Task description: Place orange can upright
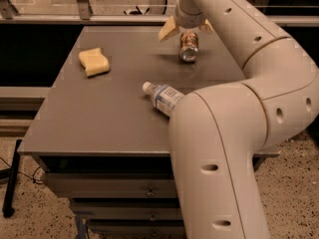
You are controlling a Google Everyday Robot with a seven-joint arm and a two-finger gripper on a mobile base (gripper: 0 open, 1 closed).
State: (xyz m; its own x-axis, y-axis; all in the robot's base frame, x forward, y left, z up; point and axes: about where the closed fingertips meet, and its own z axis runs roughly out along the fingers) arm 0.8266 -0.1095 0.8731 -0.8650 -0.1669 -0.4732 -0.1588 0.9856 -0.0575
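Note:
The orange can (189, 46) lies on its side at the far right of the grey table (99, 118), its silver end facing the camera. My gripper (185, 30) hangs right above the can's far end. It is open, with one yellowish finger (167, 30) to the left of the can and the other (205, 27) to the right. The fingers are not closed on the can.
A clear water bottle (163, 97) with a white-blue label lies on its side mid-table, partly hidden by my arm (239, 133). A yellow sponge (93, 61) sits at the far left. A railing runs behind the table. Drawers are below the front edge.

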